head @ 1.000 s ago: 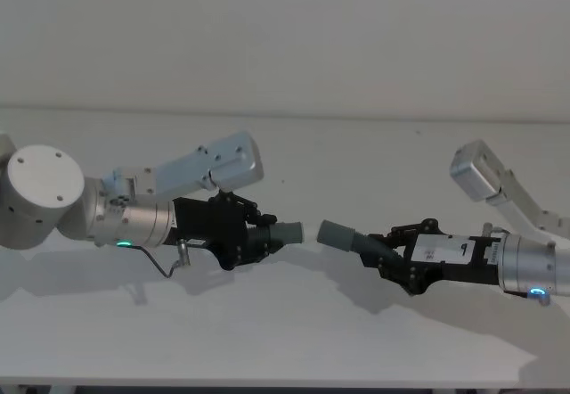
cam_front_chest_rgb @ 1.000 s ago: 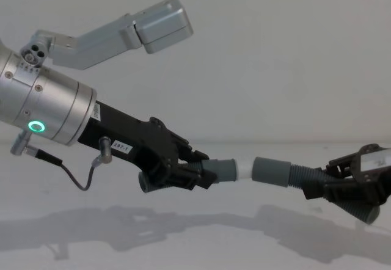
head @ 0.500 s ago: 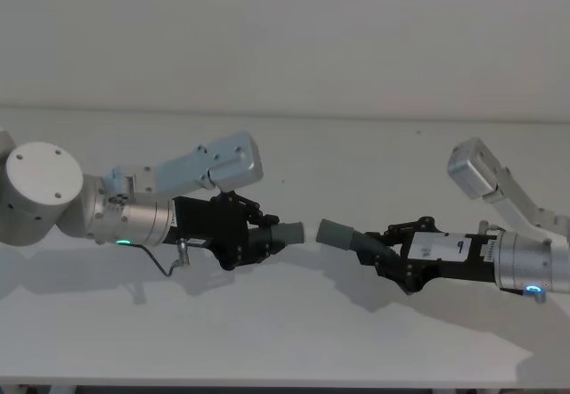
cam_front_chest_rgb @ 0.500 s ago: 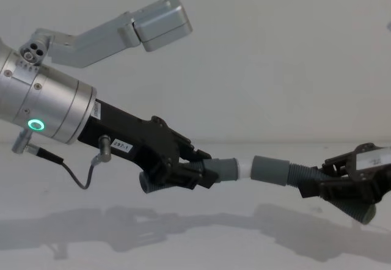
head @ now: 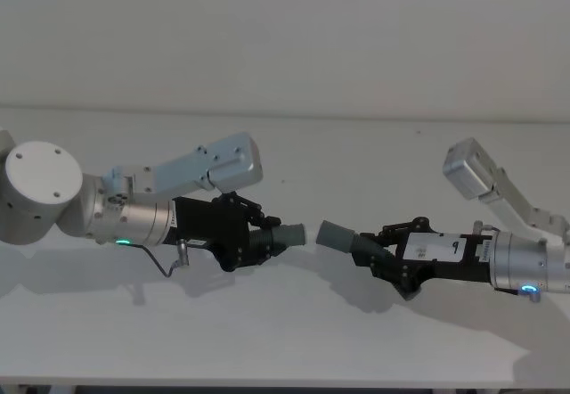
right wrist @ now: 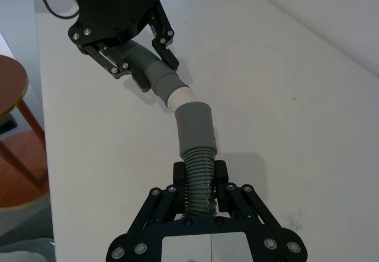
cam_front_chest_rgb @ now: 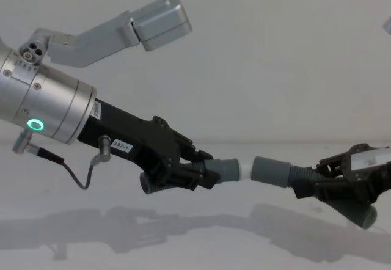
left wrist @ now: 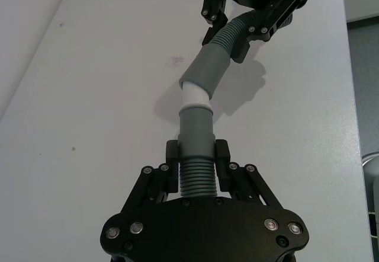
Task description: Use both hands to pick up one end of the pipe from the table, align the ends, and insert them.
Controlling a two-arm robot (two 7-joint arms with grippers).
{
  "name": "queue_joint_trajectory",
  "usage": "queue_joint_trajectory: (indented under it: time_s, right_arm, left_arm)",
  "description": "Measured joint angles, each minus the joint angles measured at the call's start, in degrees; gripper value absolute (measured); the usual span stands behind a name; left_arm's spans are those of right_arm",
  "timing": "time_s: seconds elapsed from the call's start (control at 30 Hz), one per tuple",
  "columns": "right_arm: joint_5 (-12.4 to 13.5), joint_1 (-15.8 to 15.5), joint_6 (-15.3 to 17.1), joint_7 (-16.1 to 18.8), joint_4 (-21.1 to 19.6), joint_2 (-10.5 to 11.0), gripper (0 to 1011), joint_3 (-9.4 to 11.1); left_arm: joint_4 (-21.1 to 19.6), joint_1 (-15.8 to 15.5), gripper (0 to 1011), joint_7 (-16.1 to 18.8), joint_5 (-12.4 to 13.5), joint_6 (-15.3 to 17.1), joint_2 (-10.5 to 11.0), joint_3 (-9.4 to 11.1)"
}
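Above the middle of the white surface (head: 294, 323), in the head view, the left claw (head: 258, 241) grips the narrow pipe piece (head: 283, 234) and the right claw (head: 378, 253) grips the wide-sleeved piece (head: 343, 237), collars facing, both held clear of the surface. From the chest, the white tip (cam_front_chest_rgb: 244, 170) sits just at the sleeve's mouth (cam_front_chest_rgb: 272, 171). Both wrist views show each claw clamped on its piece's ribbed bend, tip meeting sleeve at a slight angle.

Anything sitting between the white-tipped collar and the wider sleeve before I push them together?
Nothing visible does. The white tip, held by the left pincer, faces the wider sleeve, held by the right pincer, at a slight angle.
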Motion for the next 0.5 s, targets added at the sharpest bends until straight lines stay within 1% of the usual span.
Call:
queue_joint_trajectory:
  time_s: [0.5]
  right_arm:
    - [0.23,0.19,-0.22,0.14,0.23,-0.13,284,-0.34]
  left_arm:
    - [0.01,-0.18,352,-0.18,-0.29,-0.18,0.11,0.27]
